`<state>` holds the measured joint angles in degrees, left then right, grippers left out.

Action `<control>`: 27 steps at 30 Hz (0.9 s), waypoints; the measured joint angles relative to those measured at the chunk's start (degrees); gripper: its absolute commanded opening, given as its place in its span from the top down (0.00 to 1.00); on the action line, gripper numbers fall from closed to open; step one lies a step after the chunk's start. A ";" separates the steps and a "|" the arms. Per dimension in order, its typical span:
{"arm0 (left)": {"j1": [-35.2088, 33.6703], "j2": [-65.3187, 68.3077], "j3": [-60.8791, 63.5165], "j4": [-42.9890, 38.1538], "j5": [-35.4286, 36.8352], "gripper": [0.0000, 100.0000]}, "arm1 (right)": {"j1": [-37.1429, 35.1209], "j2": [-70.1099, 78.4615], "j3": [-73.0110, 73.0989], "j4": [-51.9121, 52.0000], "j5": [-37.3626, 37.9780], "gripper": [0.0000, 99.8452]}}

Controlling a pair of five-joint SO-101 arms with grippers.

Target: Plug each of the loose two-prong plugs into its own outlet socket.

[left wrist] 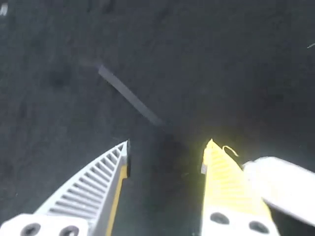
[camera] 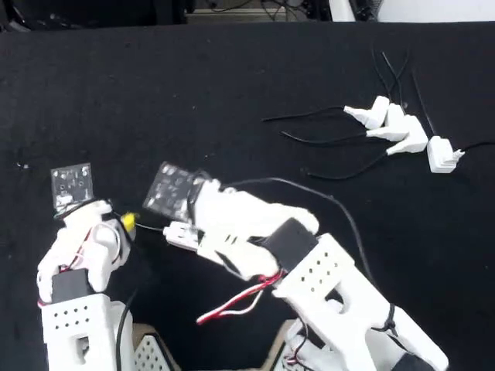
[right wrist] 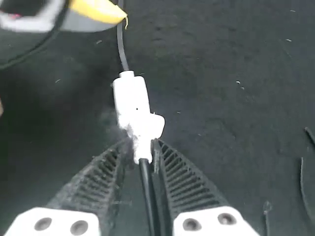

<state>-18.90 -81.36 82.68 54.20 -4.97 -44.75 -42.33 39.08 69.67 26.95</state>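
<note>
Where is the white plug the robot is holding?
In the high view, the white plug sits clamped in the right gripper, low and left of the table's middle, just beside the open left gripper.

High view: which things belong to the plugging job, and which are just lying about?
Job:
white plug, held in right gripper
loose plugs with black cords
left gripper, open

Just there:
red-and-white wires near the front edge
black table cover

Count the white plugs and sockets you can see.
5: three plugs bunched at the table's far right, a blockier piece just right of them, and one plug in the right pincer, perhaps two joined. Overlap may hide more.
</note>
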 measured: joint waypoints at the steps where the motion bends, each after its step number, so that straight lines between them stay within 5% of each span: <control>1: -1.32 0.00 0.53 0.00 -0.88 0.75 | -0.53 1.41 -0.79 0.26 0.88 0.99; 8: -7.82 0.00 3.69 0.26 -3.78 0.75 | -0.97 18.37 -9.05 0.70 6.42 0.99; 27: -8.18 0.00 4.31 4.04 -6.42 0.75 | -0.97 45.71 -31.38 7.47 22.59 0.99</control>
<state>-27.08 -81.36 86.99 58.24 -11.38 -45.71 3.38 7.69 77.14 49.54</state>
